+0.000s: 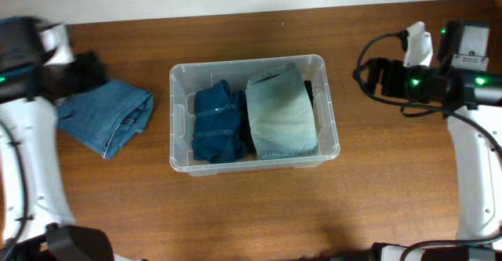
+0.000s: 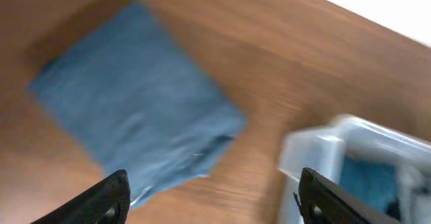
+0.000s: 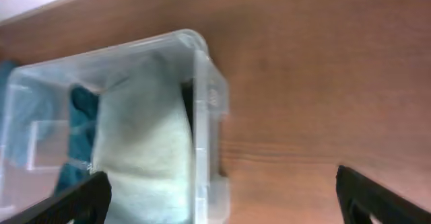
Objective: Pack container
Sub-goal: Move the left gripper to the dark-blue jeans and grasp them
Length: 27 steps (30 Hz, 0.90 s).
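two bundles in, one left on the table

my left claw (image 2: 212, 177) hangs released, its fingers spread wide with nothing between them. the folded jeans (image 2: 135, 96) lie on the table (image 1: 251, 206) below and just ahead of it, more toward its left finger than its right. they look untouched and neatly squared. i judge this to be the last piece waiting to go in.

off past the left claw's right finger sits the container (image 2: 316, 146), apart from the folded jeans with bare wood between them. from overhead the container (image 1: 251, 61) stands upright in the middle, between my two claws. it holds a dark blue bundle (image 1: 218, 124) on the side nearer the left claw. a pale washed bundle (image 1: 281, 112) lies beside it on the side nearer the right claw. the two seem to fill most of the floor. a narrow dark strip shows between them, and i cannot tell what it is.

my right claw (image 3: 221, 177) is also released, fingers wide and empty. the container's near corner is ahead of it, toward its left finger, and bare table lies under its right finger.

by my reckoning the packing is about two thirds done. what remains is picking up the loose jeans and finding room for them, likely on top.
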{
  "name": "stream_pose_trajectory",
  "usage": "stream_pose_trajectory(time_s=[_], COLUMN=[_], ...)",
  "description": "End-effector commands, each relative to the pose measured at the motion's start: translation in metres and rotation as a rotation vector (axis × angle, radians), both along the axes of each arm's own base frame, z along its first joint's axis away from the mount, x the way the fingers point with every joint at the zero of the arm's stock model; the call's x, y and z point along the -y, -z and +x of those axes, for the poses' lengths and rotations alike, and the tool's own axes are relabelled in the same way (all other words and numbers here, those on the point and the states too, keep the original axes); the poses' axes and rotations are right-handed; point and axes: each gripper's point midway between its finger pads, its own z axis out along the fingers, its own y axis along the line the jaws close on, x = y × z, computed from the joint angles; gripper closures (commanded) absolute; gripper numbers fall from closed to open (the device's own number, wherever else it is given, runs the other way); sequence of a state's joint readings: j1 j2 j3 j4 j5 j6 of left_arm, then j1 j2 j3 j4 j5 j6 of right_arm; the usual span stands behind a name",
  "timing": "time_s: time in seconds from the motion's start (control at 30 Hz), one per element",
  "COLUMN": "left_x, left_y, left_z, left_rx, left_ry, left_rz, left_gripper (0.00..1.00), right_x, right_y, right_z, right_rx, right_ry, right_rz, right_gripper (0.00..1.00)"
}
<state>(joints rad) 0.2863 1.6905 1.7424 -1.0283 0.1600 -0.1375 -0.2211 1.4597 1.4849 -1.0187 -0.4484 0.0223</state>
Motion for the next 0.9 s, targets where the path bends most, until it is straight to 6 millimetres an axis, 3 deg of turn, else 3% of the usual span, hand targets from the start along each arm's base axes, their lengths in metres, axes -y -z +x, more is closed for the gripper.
stream_pose_trajectory(time_s=[0.0,0.2,0.43,0.63,0.87], left_x=[-0.044,-0.072,-0.074,-0.074,-0.082], left_y=[0.053,0.128,0.201,0.237,0.257], left_z=[-0.013,-0.023,-0.028,-0.030,-0.039], left_rx=[-0.111,-0.261,-0.412,-0.476,-0.536], left_ry=[-0.150,-0.221,-0.243,-0.274,-0.310], left_rz=[-0.145,-0.288,-0.370,-0.399,-0.351], left_gripper=[0.20,0.20,0.20,0.20,0.20], right_x=[0.013,0.012,0.012,0.014,0.014], right_y=[0.009,0.011,0.011,0.014,0.014], right_z=[-0.010,-0.013,-0.014,-0.017,-0.018], right_rx=[-0.051,-0.063,-0.069,-0.084,-0.089], right_ry=[0.013,0.011,0.010,0.016,0.016], right_rz=[-0.074,-0.071,-0.070,-0.084,-0.084], right_gripper=[0.01,0.02,0.02,0.01,0.01])
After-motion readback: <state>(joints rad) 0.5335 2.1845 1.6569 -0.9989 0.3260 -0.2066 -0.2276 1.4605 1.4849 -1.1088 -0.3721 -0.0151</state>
